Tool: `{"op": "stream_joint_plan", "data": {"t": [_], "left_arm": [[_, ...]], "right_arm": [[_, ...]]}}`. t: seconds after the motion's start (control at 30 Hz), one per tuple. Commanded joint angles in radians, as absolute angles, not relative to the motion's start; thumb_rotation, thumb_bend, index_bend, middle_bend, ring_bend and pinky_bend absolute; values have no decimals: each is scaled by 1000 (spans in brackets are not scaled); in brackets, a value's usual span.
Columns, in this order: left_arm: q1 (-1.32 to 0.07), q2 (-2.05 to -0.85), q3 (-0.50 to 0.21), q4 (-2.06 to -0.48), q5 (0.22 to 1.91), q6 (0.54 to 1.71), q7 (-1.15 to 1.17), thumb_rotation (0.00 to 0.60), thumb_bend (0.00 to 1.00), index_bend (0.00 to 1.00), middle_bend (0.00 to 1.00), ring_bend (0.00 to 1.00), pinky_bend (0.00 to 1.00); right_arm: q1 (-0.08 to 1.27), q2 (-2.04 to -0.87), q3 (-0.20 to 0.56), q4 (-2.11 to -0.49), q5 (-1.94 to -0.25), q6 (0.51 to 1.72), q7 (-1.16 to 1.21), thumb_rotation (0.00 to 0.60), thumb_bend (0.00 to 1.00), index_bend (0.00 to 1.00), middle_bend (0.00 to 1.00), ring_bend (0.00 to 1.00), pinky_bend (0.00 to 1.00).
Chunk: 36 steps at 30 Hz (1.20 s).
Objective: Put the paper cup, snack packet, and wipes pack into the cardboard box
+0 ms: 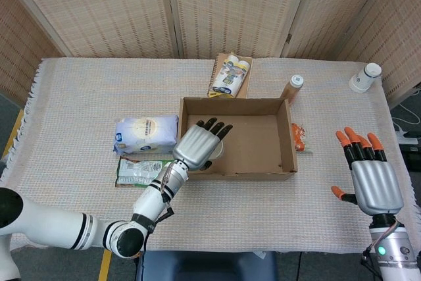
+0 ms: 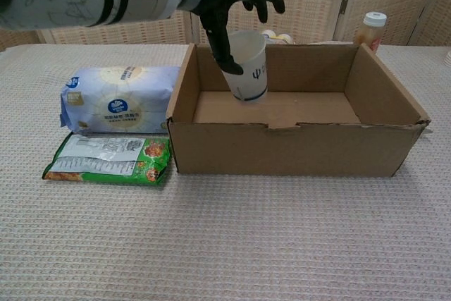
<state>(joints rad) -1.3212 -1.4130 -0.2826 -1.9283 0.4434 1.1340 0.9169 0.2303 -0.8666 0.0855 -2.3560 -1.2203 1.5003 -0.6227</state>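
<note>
The open cardboard box (image 1: pixel 237 174) (image 2: pixel 296 149) stands mid-table. My left hand (image 1: pixel 199 143) (image 2: pixel 232 5) reaches over its left part and has let go of the white paper cup (image 2: pixel 250 65), thumb against the cup's side. The cup drops tilted inside the box, just above the floor. In the head view the hand hides nearly all of the cup (image 1: pixel 219 150). Left of the box lies the blue-white wipes pack (image 1: pixel 146 135) (image 2: pixel 116 100). The green snack packet (image 1: pixel 141 170) (image 2: pixel 109 160) lies flat in front of the pack. My right hand (image 1: pixel 368 176) hovers open at the table's right, holding nothing.
A white capped bottle stands at the back right corner. A brown bottle (image 1: pixel 293 88) (image 2: pixel 368 29) stands behind the box's right end. A small carton of bottles (image 1: pixel 230 76) sits behind the box. An orange item (image 1: pixel 299 137) lies by its right wall.
</note>
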Motion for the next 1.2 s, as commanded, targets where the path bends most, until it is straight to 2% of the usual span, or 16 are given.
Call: {"op": "stream_joint_plan", "data": {"t": [0.03, 0.27, 0.4, 0.5, 0.7, 0.9, 1.0, 1.2], "left_arm": [[-1316, -1414, -280, -1922, 473, 1144, 894, 600, 158, 0, 0, 0, 117], [-1286, -1342, -263, -1943, 520, 1179, 889, 600, 149, 0, 0, 0, 118], [-1231, -1242, -239, -1979, 525, 1202, 871, 600, 170, 0, 2, 0, 186], [-1151, -1144, -182, -2027, 557, 1217, 835, 600, 184, 0, 74, 40, 256], [-965, -1032, -41, -2103, 737, 1251, 714, 600, 184, 7, 160, 87, 286], [-794, -1062, 94, -2075, 997, 1321, 633, 600, 185, 110, 200, 118, 298], [-734, -1110, 133, -2016, 1103, 1358, 630, 600, 182, 132, 201, 122, 302], [-670, -1204, 131, -1923, 1145, 1345, 589, 600, 183, 180, 220, 143, 311]], "right_arm": [[230, -866, 86, -2356, -1220, 1499, -623, 600, 74, 22, 0, 0, 0], [229, -865, 88, -2356, -1218, 1496, -622, 600, 74, 23, 0, 0, 0], [226, -863, 88, -2356, -1224, 1495, -617, 600, 74, 22, 0, 0, 0], [223, -861, 85, -2356, -1235, 1493, -609, 600, 73, 22, 0, 0, 0], [220, -859, 84, -2356, -1246, 1487, -600, 600, 74, 23, 0, 0, 0], [220, -859, 82, -2356, -1250, 1479, -599, 600, 73, 23, 0, 0, 0], [220, -858, 84, -2356, -1243, 1476, -598, 600, 74, 22, 0, 0, 0], [223, -856, 85, -2356, -1230, 1468, -601, 600, 74, 23, 0, 0, 0]]}}
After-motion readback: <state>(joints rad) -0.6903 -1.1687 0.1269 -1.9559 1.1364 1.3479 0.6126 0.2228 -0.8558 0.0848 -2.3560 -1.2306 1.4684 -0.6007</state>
